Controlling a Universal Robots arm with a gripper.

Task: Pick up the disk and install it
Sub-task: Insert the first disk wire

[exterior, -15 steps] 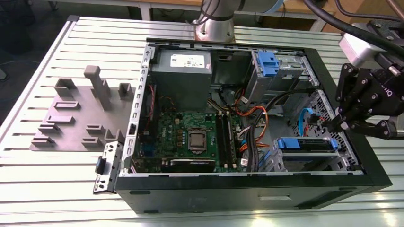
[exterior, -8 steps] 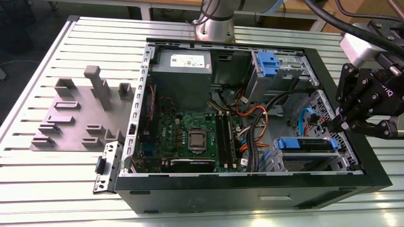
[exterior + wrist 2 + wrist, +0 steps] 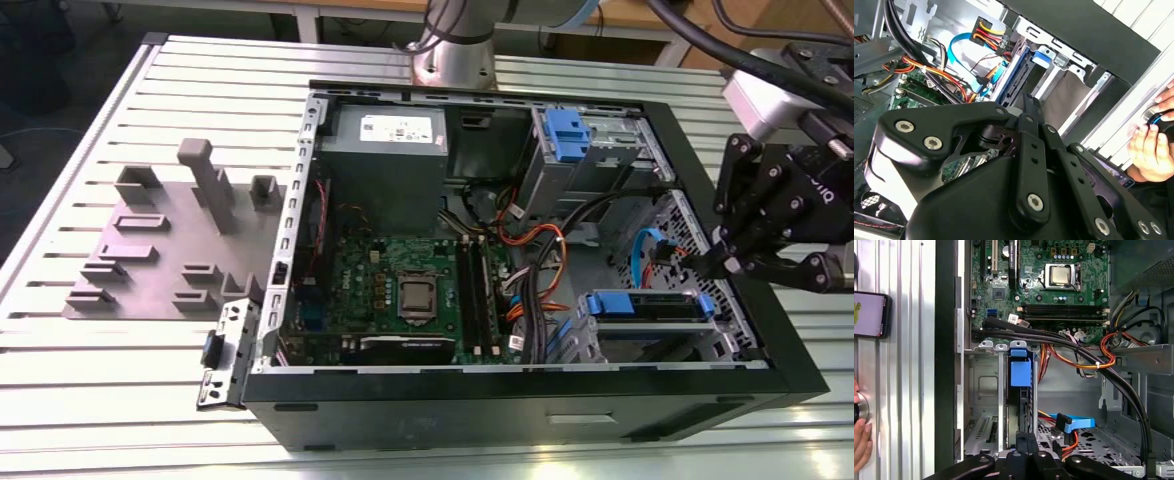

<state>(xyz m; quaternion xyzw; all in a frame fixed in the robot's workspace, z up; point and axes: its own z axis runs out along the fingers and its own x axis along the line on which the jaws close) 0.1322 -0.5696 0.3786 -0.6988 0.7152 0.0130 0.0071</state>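
Observation:
The disk (image 3: pixel 650 305), in its blue carrier, sits in the lower drive bay at the corner of the open computer case (image 3: pixel 534 385) on the exterior view's right. In both wrist views I see it edge-on, with its blue tab (image 3: pixel 1020 372) and its dark edge (image 3: pixel 1015 82) between the bay's metal rails. My black gripper (image 3: pixel 701 262) hangs just above the disk's outer end, fingers pressed together. The shut tips (image 3: pixel 1024 440) (image 3: pixel 1029 102) line up with the disk's edge. Whether they touch it I cannot tell.
A grey power supply (image 3: pixel 384 140), the motherboard (image 3: pixel 400 290) and orange and black cables (image 3: pixel 534 240) are inside the case. Another blue carrier (image 3: pixel 566 135) sits in the upper bay. A grey fixture plate (image 3: pixel 160 250) lies beside the case. A person's hand (image 3: pixel 1154 145) and a phone (image 3: pixel 871 314) rest on the table.

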